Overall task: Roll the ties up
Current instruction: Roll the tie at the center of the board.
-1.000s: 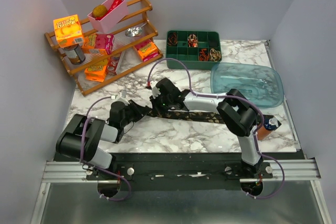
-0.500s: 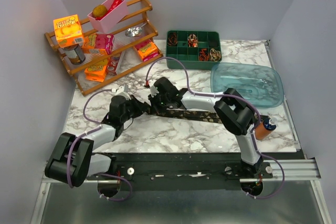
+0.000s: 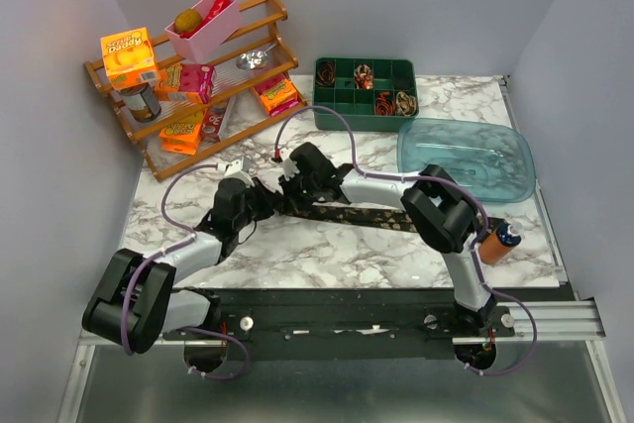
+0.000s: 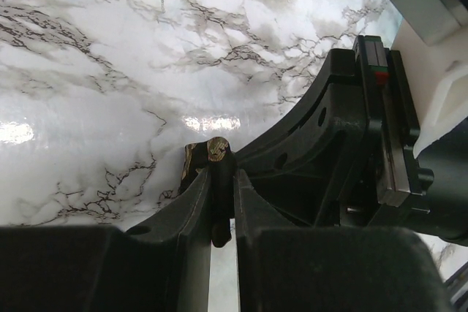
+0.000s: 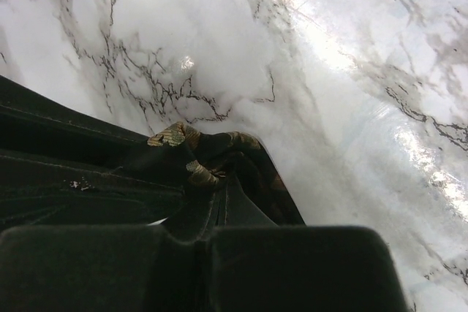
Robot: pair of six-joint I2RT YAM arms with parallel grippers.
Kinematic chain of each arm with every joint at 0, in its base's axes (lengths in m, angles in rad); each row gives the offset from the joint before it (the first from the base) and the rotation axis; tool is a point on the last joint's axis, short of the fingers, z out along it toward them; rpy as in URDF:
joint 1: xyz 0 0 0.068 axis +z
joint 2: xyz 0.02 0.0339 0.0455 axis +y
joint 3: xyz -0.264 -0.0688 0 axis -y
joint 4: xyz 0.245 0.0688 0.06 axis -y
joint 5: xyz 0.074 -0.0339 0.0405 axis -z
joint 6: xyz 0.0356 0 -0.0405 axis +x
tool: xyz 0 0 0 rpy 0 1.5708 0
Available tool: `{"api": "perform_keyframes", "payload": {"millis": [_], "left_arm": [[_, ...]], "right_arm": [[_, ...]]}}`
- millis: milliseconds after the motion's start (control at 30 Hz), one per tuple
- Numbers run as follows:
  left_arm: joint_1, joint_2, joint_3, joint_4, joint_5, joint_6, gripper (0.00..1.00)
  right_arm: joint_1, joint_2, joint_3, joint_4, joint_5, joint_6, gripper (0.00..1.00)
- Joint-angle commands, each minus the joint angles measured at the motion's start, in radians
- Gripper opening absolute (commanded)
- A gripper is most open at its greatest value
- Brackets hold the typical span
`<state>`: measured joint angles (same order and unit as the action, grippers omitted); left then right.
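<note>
Brown-black tie [image 3: 367, 217], one; left fingers [image 4: 191, 206], right fingers [image 5: 307, 272] each pinch it; apparently four coils [image 3: 364, 74] in tray [image 3: 342, 118].

The tie [image 3: 371, 220] is dark brown with tan-gold dots (table [image 3: 317, 255] white marble, grey-veined), the tray [image 3: 342, 123] green.

I see a white marble-patterned counter [image 3: 327, 250] boxed in by plain grey walls [image 3: 396, 7] on three sides, glare spots on its surface, a metal rail [image 3: 555, 319] along its near edge.
</note>
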<state>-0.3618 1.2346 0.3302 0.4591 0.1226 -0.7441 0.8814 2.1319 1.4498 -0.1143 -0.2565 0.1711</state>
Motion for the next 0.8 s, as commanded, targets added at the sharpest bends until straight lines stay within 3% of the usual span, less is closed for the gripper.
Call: {"api": "perform_keyframes", "payload": {"millis": [0,300,767], "left_arm": [[-0.023,0.006,0.035,-0.046,-0.047,0.008,0.00],[-0.022,-0.087,0.138,-0.402,-0.333,0.078,0.00],[-0.025,0.020,0.254,-0.537,-0.436,0.149,0.00]], "right_arm": [[-0.001,0.020,-0.002,0.004,-0.039,0.013,0.01],[-0.015,-0.157,-0.080,0.022,-0.027,0.007,0.01],[-0.039,-0.214,-0.150,0.019,0.036,-0.007,0.01]]}}
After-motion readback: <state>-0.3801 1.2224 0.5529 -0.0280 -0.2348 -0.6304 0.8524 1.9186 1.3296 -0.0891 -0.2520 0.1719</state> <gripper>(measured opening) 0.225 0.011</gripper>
